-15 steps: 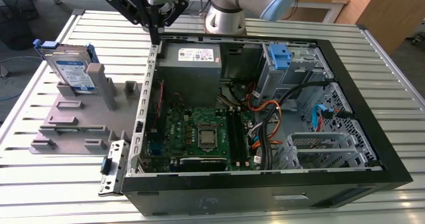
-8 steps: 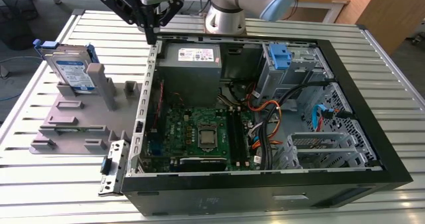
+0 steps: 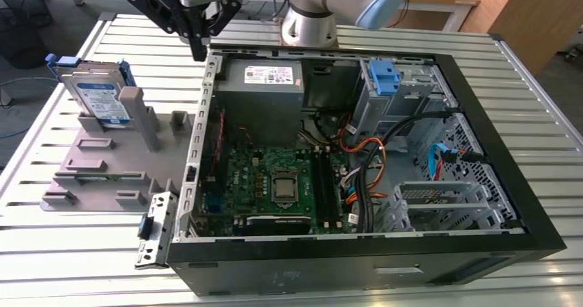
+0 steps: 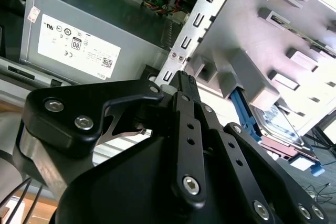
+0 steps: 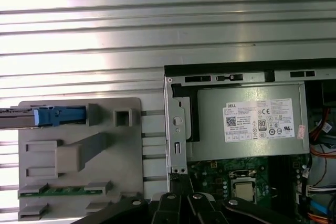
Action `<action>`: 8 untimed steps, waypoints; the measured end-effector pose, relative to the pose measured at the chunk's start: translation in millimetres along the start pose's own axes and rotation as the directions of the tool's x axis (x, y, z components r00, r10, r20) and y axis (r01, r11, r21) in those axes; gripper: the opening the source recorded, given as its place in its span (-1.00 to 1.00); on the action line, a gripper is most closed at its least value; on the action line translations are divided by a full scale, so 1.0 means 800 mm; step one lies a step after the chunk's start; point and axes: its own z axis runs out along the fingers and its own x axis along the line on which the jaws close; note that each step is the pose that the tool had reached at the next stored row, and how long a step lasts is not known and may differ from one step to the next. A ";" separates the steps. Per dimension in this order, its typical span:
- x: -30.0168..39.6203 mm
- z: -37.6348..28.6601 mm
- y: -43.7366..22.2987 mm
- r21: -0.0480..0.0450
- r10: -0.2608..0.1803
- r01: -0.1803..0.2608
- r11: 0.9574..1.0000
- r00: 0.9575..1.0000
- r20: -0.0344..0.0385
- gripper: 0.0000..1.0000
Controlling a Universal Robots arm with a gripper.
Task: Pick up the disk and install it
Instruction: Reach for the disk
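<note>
The gripper [image 3: 198,53], closed on nothing, hangs over the open computer case [image 3: 510,184] at its corner by the power supply [image 3: 262,75], with the disk [image 3: 98,94] standing on edge in the grey holder [image 3: 109,164] on the worktop [image 3: 73,252], below the gripper toward the exterior view's left

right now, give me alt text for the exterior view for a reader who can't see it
The robot's gripper, shut and empty, hangs above a corner of an open computer case on a slatted metal table. At the exterior view's left, the disk stands on edge in a grey holder, untouched.
</note>
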 end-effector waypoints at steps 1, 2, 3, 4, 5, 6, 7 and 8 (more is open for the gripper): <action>0.0017 0.0001 -0.0001 0.000 0.000 0.000 1.000 1.000 0.000 -0.79; 0.0036 0.0001 -0.0003 0.000 0.000 0.000 1.000 1.000 0.000 -0.79; 0.0056 0.0002 -0.0004 0.000 0.000 0.000 1.000 1.000 0.000 -0.79; 0.0076 0.0002 -0.0006 0.000 0.000 0.000 1.000 1.000 0.000 -0.79; 0.0098 0.0003 -0.0007 0.000 0.000 0.000 1.000 1.000 0.000 -0.79; 0.0122 0.0004 -0.0009 0.000 0.000 0.000 1.000 1.000 0.000 -0.79; 0.0145 0.0004 -0.0011 0.000 0.000 0.000 1.000 1.000 0.000 -0.79; 0.0170 0.0004 -0.0013 0.000 0.000 0.000 1.000 1.000 0.000 -0.79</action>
